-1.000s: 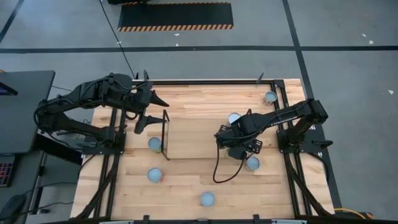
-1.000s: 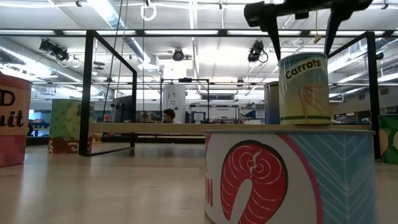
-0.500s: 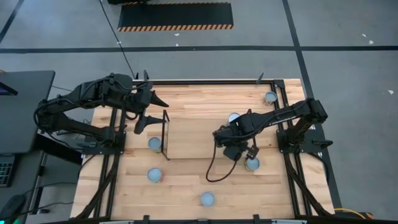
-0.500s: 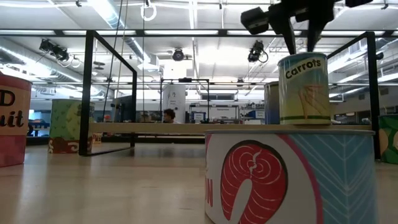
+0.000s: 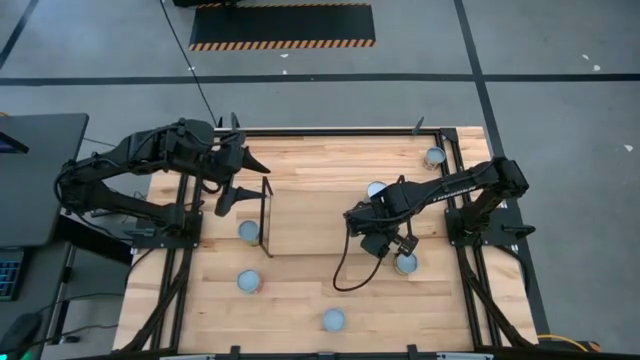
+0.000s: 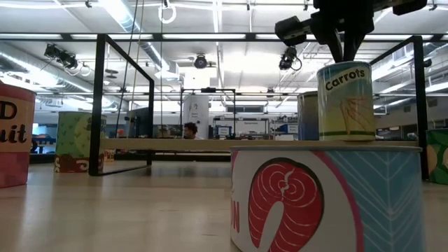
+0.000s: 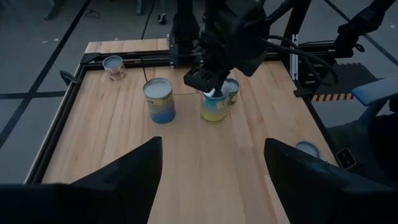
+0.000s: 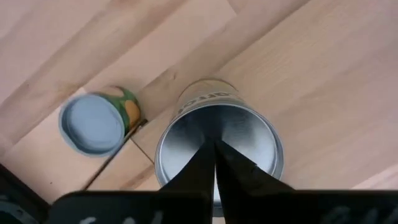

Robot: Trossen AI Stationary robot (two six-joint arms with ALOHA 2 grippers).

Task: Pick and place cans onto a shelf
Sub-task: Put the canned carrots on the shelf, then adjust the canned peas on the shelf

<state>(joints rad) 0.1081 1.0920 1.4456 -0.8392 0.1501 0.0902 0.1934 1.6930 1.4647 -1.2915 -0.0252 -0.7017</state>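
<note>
The carrots can (image 6: 346, 101), yellow and teal, stands upright on the shelf (image 5: 310, 220), a light-wood board with black wire ends. My right gripper (image 6: 343, 54) is directly over it, shut, with nothing between its fingers. In the right wrist view the joined fingertips (image 8: 214, 146) sit over the middle of the can's silvery top (image 8: 249, 146). My left gripper (image 5: 243, 182) waits open at the shelf's left end, its fingers (image 7: 124, 177) wide apart. Other cans stand on the table: (image 5: 248, 231), (image 5: 248, 281), (image 5: 333, 320), (image 5: 405, 263). My right gripper points straight down at the middle of the carrots can's top (image 8: 239, 134) with its fingers shut together. Whether the tips rest on the lid or hover just above it, I cannot tell. The can stands upright on the shelf board.
A blue can (image 7: 160, 99) stands on the shelf beside the carrots can. One can (image 5: 434, 157) sits at the far right corner. A salmon can (image 6: 325, 199) fills the low view's foreground. The black table frame (image 5: 455, 200) runs along the right edge.
My right gripper has shut: a second ago its fingers stood apart above the carrots can's two sides, and now they meet over its top. The can has stayed upright on the shelf.
</note>
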